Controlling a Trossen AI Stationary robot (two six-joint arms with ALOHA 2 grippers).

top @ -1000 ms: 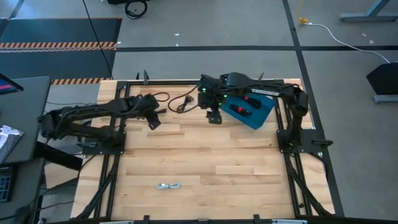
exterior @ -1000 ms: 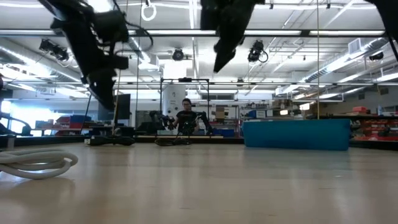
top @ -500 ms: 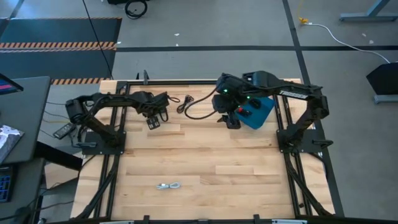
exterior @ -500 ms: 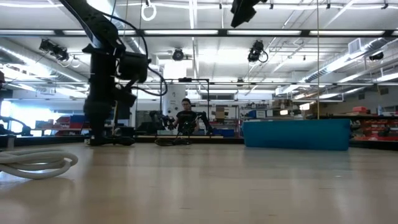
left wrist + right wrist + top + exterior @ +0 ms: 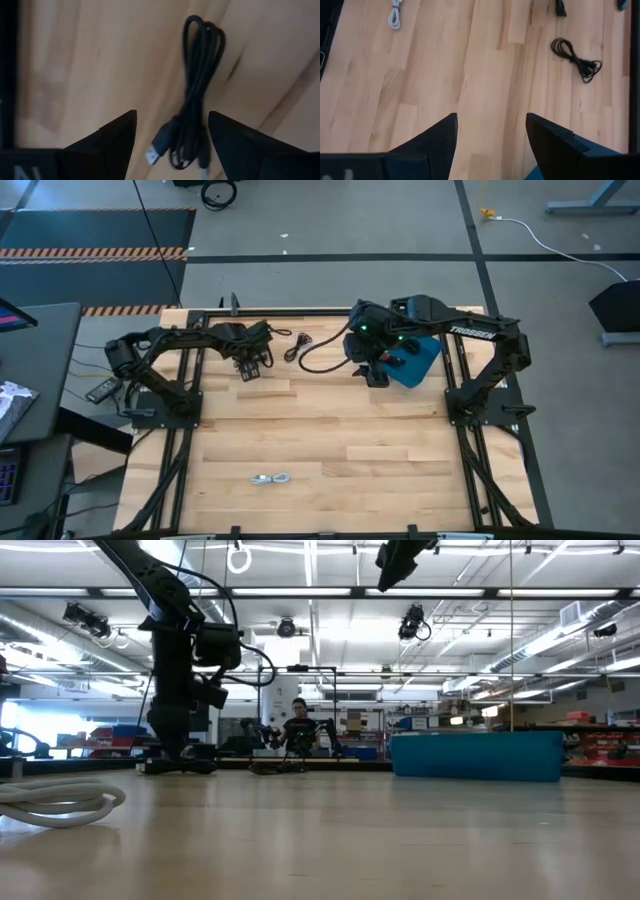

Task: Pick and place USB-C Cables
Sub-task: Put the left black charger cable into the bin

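Hanging over the black cable (image 5: 197, 95), my left end effector (image 5: 170, 137) has its 2 fingers spread, 1 on each side of it. The cable lies flat on the bench (image 5: 330, 440), far from the blue bin (image 5: 418, 362), its long side running left to right. My right end effector (image 5: 490, 140), also spread, waits by that bin. Since 1 second ago, my left end effector has come over the cable.

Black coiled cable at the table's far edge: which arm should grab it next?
Left. The left gripper hangs open right over the black coiled cable, the coil between its fingers. The right gripper is open too, but sits beside the blue bin, farther from that cable.
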